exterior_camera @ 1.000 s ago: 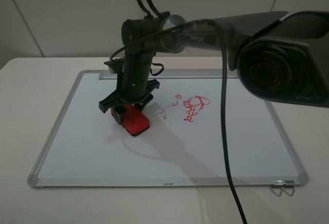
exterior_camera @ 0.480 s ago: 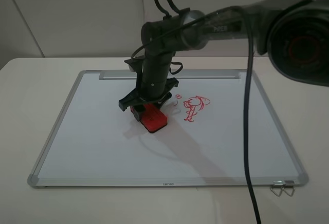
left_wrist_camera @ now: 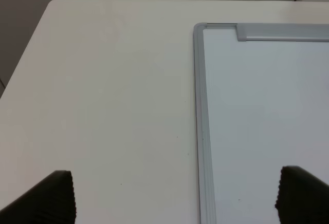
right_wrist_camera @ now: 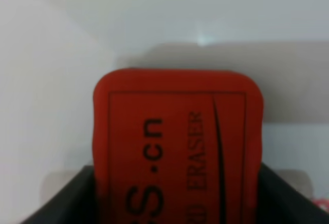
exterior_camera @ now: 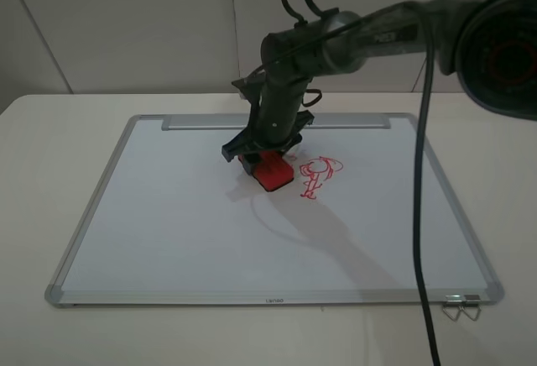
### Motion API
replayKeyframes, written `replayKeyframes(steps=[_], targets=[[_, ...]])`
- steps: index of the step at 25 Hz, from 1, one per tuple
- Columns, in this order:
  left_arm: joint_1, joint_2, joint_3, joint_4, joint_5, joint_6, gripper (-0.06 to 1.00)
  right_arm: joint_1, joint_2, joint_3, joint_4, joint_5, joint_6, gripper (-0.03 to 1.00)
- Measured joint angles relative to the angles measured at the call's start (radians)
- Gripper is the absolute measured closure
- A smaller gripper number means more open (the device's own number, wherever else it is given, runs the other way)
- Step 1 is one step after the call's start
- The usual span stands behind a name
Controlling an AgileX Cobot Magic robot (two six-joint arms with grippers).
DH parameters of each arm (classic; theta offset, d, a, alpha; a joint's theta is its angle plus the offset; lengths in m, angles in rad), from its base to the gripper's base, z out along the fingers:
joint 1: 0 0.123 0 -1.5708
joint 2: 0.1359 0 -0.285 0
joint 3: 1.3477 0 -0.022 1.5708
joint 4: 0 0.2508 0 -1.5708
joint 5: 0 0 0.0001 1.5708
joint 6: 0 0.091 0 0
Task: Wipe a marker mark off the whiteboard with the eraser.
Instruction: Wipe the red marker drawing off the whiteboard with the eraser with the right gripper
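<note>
The whiteboard lies flat on the table, and its far-left frame corner shows in the left wrist view. My right gripper is shut on the red eraser, pressing it onto the board just left of a red figure with a scribbled hat-like head. Up close, the eraser fills the right wrist view between dark fingers. The small marker mark is partly hidden under the eraser and gripper. My left gripper hovers open clear of the board and holds nothing.
A silver tray strip runs along the board's far edge. A wire clip sits at the near right corner. A black cable hangs over the board's right side. Bare white table surrounds the board.
My right gripper slid the eraser rightward and toward the far edge, from the board's left-centre up against the hat-headed figure. The faint small marks left of that figure now only partly show.
</note>
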Motion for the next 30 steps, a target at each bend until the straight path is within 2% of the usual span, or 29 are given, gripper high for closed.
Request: replayKeyframes(steps=[6,12,18,25,30], targets=[[0.0,0.0,0.0,0.0,0.0,0.0,0.17,-0.06,0.008,0.005,-0.094,-0.109,0.016,0.47],[0.0,0.0,0.0,0.0,0.0,0.0,0.17,-0.074,0.01,0.005,-0.161,-0.185,0.016,0.47],[0.0,0.0,0.0,0.0,0.0,0.0,0.17,-0.075,0.011,0.008,-0.163,-0.193,0.016,0.47],[0.0,0.0,0.0,0.0,0.0,0.0,0.17,-0.079,0.011,0.008,-0.119,-0.187,-0.016,0.47],[0.0,0.0,0.0,0.0,0.0,0.0,0.17,-0.087,0.011,0.008,0.012,-0.139,-0.173,0.47]])
